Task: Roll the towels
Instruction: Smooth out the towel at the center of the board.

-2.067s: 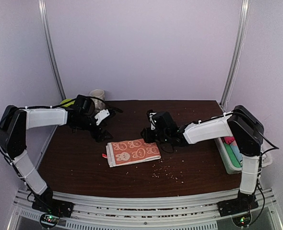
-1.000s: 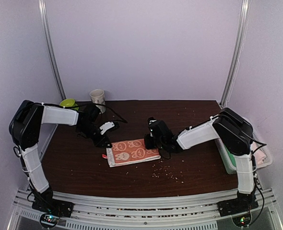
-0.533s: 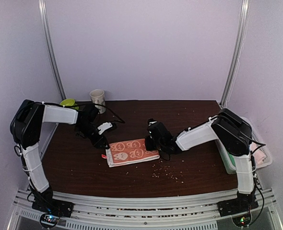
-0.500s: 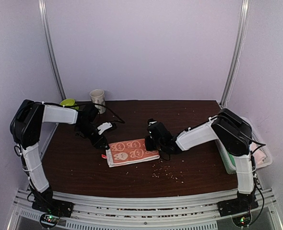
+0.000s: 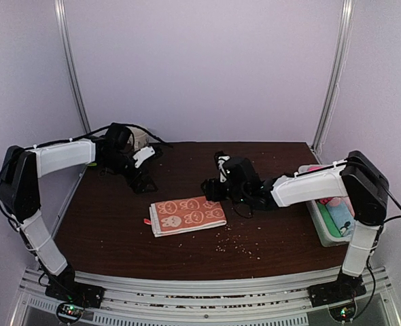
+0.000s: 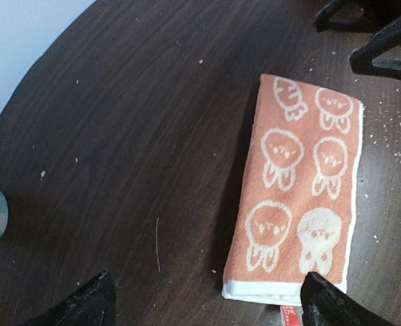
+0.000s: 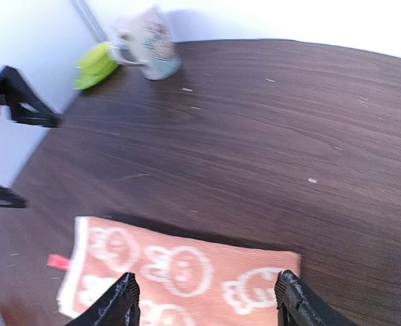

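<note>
Left gripper [image 6: 207, 304], right gripper [image 7: 207, 300] off towel [image 5: 187, 216]

A: What differs from a second ago?
B: The left gripper [image 5: 145, 183] has drawn back from the bunny towel's [image 5: 188, 215] far-left corner toward the cup [image 7: 149, 44] — jaws now spread wide.
A: And the right gripper [image 5: 208, 189]?
B: Pulled back from the far-right corner — jaws parted wider than before.

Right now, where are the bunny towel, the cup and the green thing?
bunny towel [image 5: 188, 216]: top view, middle of the cloth.
cup [image 7: 151, 42]: right wrist view, its printed side.
green thing [image 7: 96, 65]: right wrist view, its top surface.
</note>
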